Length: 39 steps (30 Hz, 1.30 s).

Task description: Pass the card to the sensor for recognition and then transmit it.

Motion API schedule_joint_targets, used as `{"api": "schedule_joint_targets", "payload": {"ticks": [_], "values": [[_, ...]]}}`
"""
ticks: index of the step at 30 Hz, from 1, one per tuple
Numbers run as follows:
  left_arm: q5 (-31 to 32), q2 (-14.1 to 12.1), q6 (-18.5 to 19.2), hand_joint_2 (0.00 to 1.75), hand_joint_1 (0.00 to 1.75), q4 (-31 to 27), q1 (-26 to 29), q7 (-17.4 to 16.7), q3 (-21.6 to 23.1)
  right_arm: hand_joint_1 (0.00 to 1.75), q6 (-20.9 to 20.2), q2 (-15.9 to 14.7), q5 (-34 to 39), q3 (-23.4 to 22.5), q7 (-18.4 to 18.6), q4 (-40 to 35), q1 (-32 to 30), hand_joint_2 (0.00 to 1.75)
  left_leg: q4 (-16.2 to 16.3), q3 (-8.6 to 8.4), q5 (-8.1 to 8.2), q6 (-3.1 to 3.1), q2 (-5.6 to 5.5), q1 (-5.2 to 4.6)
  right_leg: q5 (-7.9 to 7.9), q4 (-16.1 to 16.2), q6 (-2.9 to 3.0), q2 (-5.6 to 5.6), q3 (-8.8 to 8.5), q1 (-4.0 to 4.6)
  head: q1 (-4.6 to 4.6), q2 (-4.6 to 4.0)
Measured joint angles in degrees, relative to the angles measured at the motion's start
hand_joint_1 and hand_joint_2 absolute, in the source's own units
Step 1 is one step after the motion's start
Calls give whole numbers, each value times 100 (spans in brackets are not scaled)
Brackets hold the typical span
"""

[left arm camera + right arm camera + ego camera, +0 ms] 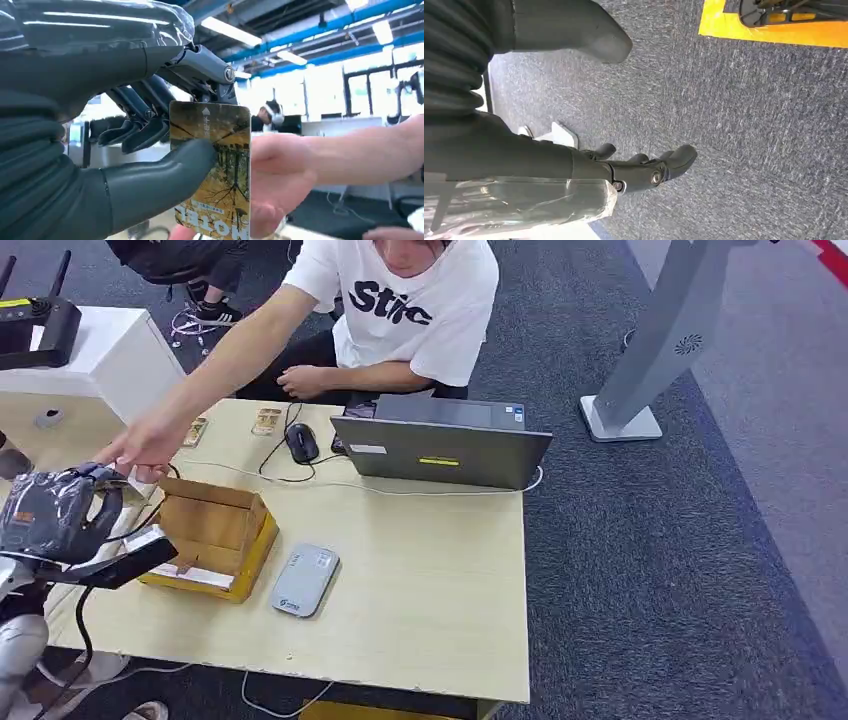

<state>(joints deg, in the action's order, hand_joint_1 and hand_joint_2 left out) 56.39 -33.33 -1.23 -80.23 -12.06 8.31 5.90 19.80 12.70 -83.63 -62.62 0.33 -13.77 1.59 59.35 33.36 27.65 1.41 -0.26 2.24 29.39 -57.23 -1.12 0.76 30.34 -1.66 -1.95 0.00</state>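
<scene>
Card [212, 172]: pinched in left hand [125, 150], thumb across printed face, darker fingers [137, 131] behind. Long axis running crosswise to the thumb; free end projecting beyond the thumb. Held raised off the surface [420, 580], at its left edge.

Person's hand [280, 175]: just beside the card's far edge, seemingly touching it; grip on it cannot be confirmed. In head view, same hand [150, 445] meeting left hand [60, 510] above the box corner.

Sensor [305, 580]: grey flat reader, lying on surface just beside cardboard box [210, 535], right of the left hand. Left hand the nearer of the two by far; judged that card must travel rightward and down, flat face toward reader.

Right hand [644, 167]: hanging over carpet, fingers loosely apart, holding nothing.

Writing:
- Card: "HOTEL" at one end, seen inverted; small arrow and a line of small characters at the other, unreadable.
- Shirt [400, 305]: "Stüc"-like lettering, partly legible.
- Sensor: small logo and label, too small to read.
- Laptop [440, 445]: yellow strip sticker, unreadable.
</scene>
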Motion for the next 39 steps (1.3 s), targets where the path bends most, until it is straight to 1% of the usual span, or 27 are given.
{"api": "schedule_joint_targets", "payload": {"ticks": [2, 6, 7, 8, 10, 14, 19, 22, 24, 25, 27, 29, 30, 31, 32, 34, 36, 37, 39], "values": [[51, -33, 35, 175, 175, -13, -123, -44, 0, 0, 0, 0, -9, -4, 0, 0, 1, 175, 0, -1, 0, 0, 1, 0, 0, 0, 0, 0, 1, 0, 2, 0], [51, -6, 88, 175, 175, -13, -318, -64, 9, 0, 2, 0, -35, -18, -2, -2, 3, 175, 0, -1, 0, 0, 2, 0, 0, 0, 0, 1, 1, 0, 4, 0], [51, 7, 83, 175, 105, -13, -359, -75, 15, 0, 2, 0, -37, -28, -2, -2, 3, 175, 0, -2, 0, 0, 2, 0, 0, 0, 0, 1, 1, 0, 2, 0], [51, 29, 70, 175, 0, -11, -393, -85, 22, 0, 4, 0, -41, -37, -9, -4, 4, 175, 0, -2, 0, 0, 3, 0, -1, 0, 0, 1, 1, 0, 0, 0], [31, 90, 7, 175, 0, -11, -418, -110, 37, 0, 9, 0, -57, -44, -11, -4, 5, 175, 0, -2, 0, 0, 4, -1, -1, 0, 1, 3, 2, -1, 2, 0], [-2, 336, -192, 175, 0, -13, -425, -201, 52, 0, 9, 2, -72, -81, 2, -4, 13, 175, 2, -1, 0, 0, 2, -2, -1, 0, 0, 2, 1, -2, 2, 0], [-148, 551, -435, 175, 0, -18, -384, -337, 61, 0, 7, 33, -31, -146, 0, -9, 23, 175, 2, -1, 1, 0, 3, -1, -1, 0, 0, 2, -1, -1, 2, 0], [-240, 649, -608, 175, 0, -137, -188, -352, -19, 0, 9, 42, 11, -190, 2, -9, 22, 175, 1, 0, 1, 0, 5, -1, -1, 0, 0, 3, -2, -1, 2, 0], [-266, 700, -847, 175, 0, -303, 62, -326, -148, 0, 9, 52, 20, -238, 17, -11, 18, 175, 0, 0, 2, -1, 8, -1, 0, 0, 0, 7, -1, -1, 0, 0], [-321, 737, -953, 175, 0, -409, 231, -260, -236, 0, 9, 70, 24, -265, 26, -15, 13, 175, 0, 0, 2, -1, 9, -1, 0, 0, 0, 10, 1, -1, 2, 0], [-404, 857, -1097, 175, 0, -681, 604, -100, -466, 0, 9, 87, 28, -302, 33, -31, 1, 175, 0, 3, 5, -3, 9, -2, 2, 1, -1, 11, 1, -1, 2, 0], [-546, 1002, -1207, 175, 0, -960, 1031, 140, -691, 0, 9, 123, 33, -352, 57, -39, -1, 175, 0, 2, 9, -4, 14, -4, 3, 1, -3, 16, 3, -3, 2, 0], [-636, 1100, -1279, 175, 0, -1120, 1251, 276, -822, 0, 9, 136, 37, -389, 68, -57, -4, 175, -1, 3, 12, -6, 20, -4, 4, 2, -3, 20, 6, -3, -2, 0], [-824, 1242, -1292, 175, 0, -1304, 1487, 493, -964, 0, 9, 157, 55, -426, 59, -68, -12, 175, -1, 4, 12, -6, 21, -4, 5, 3, -5, 19, 5, -3, 2, 0], [-1058, 1408, -1283, 175, 0, -1483, 1724, 726, -1111, 0, 9, 179, 74, -459, 26, -81, -24, 175, -1, 6, 14, -7, 20, -9, 6, 3, -6, 18, 4, -7, 2, 0], [-1406, 1839, -1248, 175, 0, -1826, 2216, 1236, -1423, 0, 9, 214, 98, -544, -39, -109, -30, 175, -1, 6, 18, -13, 25, -12, 7, 5, -7, 21, 7, -10, 0, 0], [-1505, 2370, -1159, 175, 0, -2096, 2609, 1752, -1772, 0, 17, 258, 101, -627, -70, -146, -39, 175, -1, 6, 22, -20, 24, -18, 9, 8, -12, 17, 6, -16, 0, 0], [-1506, 2596, -1123, 175, 0, -2181, 2773, 1927, -1940, 0, 20, 273, 98, -664, -79, -164, -40, 175, -1, 5, 22, -20, 23, -18, 10, 8, -13, 15, 10, -17, 2, 0], [-1497, 2936, -1042, 175, 0, -2311, 2979, 2033, -2199, 0, 17, 300, 81, -721, -98, -184, -40, 175, -1, 7, 23, -21, 16, -18, 11, 9, -13, 6, 13, -16, 0, 0]]}}
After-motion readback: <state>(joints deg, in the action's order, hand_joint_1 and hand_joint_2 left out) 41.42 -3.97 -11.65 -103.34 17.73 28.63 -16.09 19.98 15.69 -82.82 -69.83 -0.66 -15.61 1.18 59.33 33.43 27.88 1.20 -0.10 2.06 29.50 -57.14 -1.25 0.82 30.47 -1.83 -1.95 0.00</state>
